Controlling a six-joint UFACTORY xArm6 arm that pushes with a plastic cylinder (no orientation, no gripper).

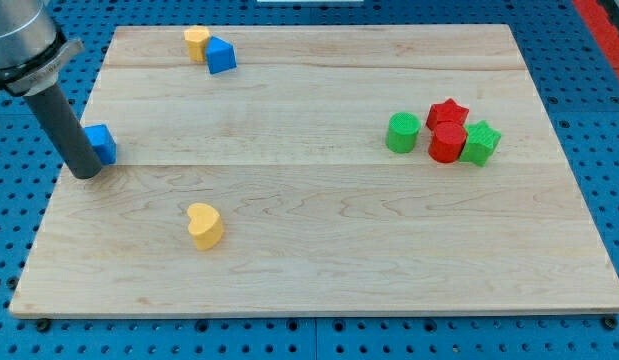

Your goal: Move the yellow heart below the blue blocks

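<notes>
The yellow heart [204,224] lies on the wooden board [319,250] at the lower left. A blue block [101,143] sits near the board's left edge, above and left of the heart. A second blue block [221,54] sits at the top left, touching a yellow block [196,43] on its left. My tip [86,172] rests on the board right against the left blue block's lower left side. The tip is well to the left of and above the yellow heart.
At the right stands a cluster: a green cylinder [402,132], a red star [448,113], a red cylinder [448,143] and a green star [480,142]. The board lies on a blue pegboard surface [9,230].
</notes>
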